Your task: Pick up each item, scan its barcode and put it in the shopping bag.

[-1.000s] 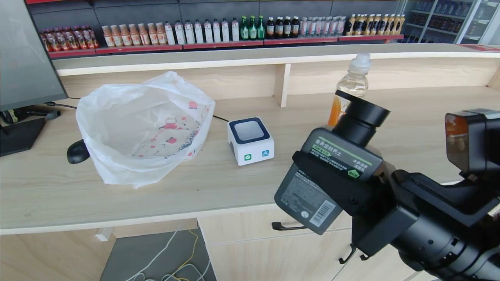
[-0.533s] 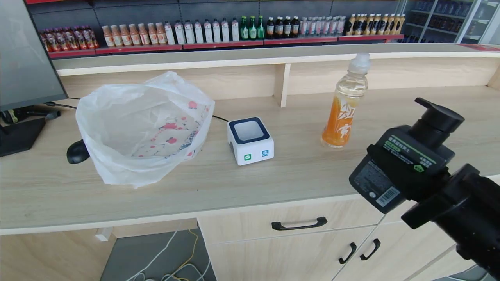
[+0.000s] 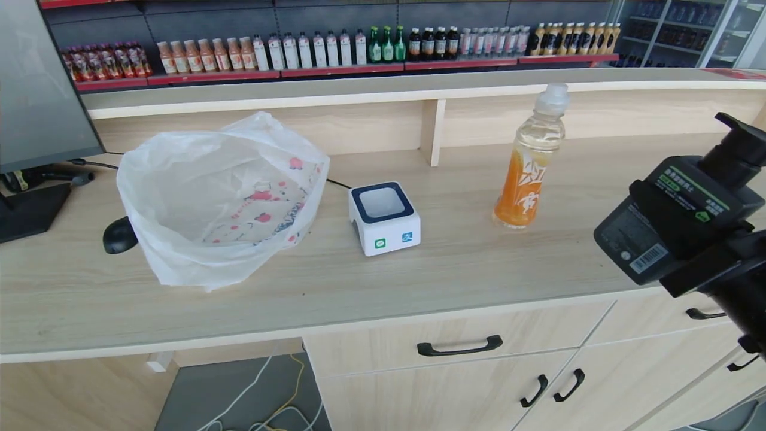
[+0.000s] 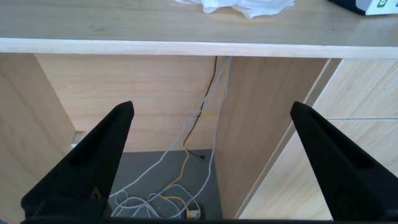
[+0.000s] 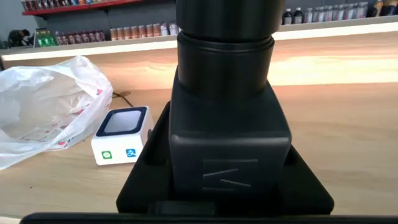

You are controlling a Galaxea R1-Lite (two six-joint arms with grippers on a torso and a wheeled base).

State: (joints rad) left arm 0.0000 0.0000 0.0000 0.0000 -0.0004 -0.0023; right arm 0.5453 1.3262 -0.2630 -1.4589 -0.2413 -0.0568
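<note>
The right arm comes in from the 4 o'clock corner of the head view, and part of it is cut off by the edge. The right claw [image 3: 706, 245] is closed around a dark grey pump bottle [image 3: 643, 239] and holds it in the air at 4 o'clock of the orange drink bottle [image 3: 529, 167]. The pump bottle is tilted, with its pump head toward 1 o'clock and its barcode face toward the head camera.

The left claw [image 4: 211, 109] is spread wide and holds nothing. It is just in front of the bench [image 3: 455, 269], at about the height of its top, facing the cupboard wall and some cables [image 4: 180, 180] on the floor.

The white shopping bag [image 3: 215, 197] stands open on the bench, at 9 o'clock of the scanner [image 3: 383, 218]. Its inside shows red print, and I cannot tell if any item lies in it. The drink bottle stands upright at 2 o'clock of the scanner. A black mouse [image 3: 118, 234] is partly hidden behind the bag.
</note>
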